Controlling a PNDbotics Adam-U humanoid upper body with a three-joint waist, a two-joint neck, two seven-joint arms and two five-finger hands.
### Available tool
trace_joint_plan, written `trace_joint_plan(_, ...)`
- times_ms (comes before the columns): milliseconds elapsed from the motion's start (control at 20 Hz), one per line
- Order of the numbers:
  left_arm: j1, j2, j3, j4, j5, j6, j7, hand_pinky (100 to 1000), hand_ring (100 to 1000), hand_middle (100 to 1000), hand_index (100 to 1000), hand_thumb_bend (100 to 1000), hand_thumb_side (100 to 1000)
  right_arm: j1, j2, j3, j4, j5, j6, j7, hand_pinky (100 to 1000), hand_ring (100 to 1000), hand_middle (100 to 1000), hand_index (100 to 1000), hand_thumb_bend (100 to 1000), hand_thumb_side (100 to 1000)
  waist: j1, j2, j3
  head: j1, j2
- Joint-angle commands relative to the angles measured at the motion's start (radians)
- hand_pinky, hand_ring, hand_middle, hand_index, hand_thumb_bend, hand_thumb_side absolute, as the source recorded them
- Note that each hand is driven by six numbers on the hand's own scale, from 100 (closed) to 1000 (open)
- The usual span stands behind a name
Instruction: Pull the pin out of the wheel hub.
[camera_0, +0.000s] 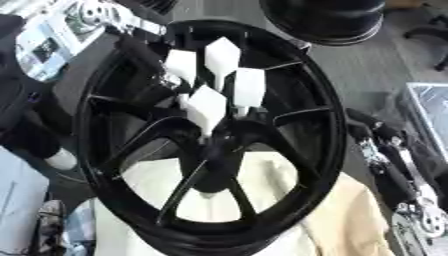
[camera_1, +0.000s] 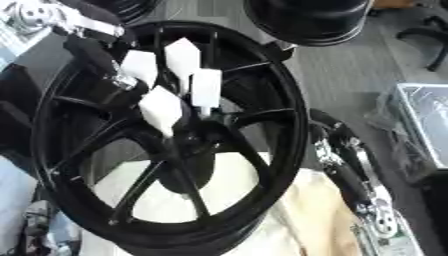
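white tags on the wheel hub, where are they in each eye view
Left eye view: the white tags cluster above the picture's middle, over the hub of the black wheel.
Right eye view: the same cluster sits further left, upper left of middle.
Shared landmark: the cream cloth under the wheel.

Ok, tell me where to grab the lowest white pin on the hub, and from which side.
Take the lowest pin by its broad white head, not the thin stem running into the hub. The head stands clear of the hub, and the other three pins crowd its upper side, so come from the left, probably with the left hand beside it.
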Motion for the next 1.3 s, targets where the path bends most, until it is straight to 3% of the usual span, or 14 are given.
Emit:
trace_joint_plan(50, -0.020, 0.026, 0.009, -0.022, 0.002, 0.008, 0.001, 800, 770, 758, 816, 458, 683, 0.002, -0.008, 0.002, -0.012, 0.003, 0.001, 0.000, 1000, 849, 904, 825, 100, 542, 0.001, -0.015, 0.000, 0.001, 0.002)
trace_joint_plan(600, -0.026, 0.030, 0.024, -0.075, 0.025, 0.032, 0.001, 798, 781, 774, 807, 436, 594, 0.002, -0.004, 0.005, -0.012, 0.018, 0.009, 0.007, 1000, 849, 905, 826, 100, 543, 0.001, -0.013, -0.001, 0.000, 0.000)
trace_joint_plan(900, -0.027, 0.031, 0.019, -0.086, 0.039, 0.050, 0.001, 787, 772, 755, 781, 359, 415, 0.001, -0.003, 0.006, -0.012, 0.021, 0.010, 0.008, 1000, 850, 905, 826, 100, 543, 0.001, -0.012, -0.004, 0.001, 0.000)
trace_joint_plan(1300, -0.027, 0.028, 0.023, -0.094, 0.047, 0.074, 0.001, 771, 753, 715, 750, 294, 282, 0.001, 0.001, 0.009, -0.012, 0.029, 0.016, 0.012, 1000, 850, 906, 827, 100, 544, 0.000, -0.011, -0.005, 0.001, 0.001)
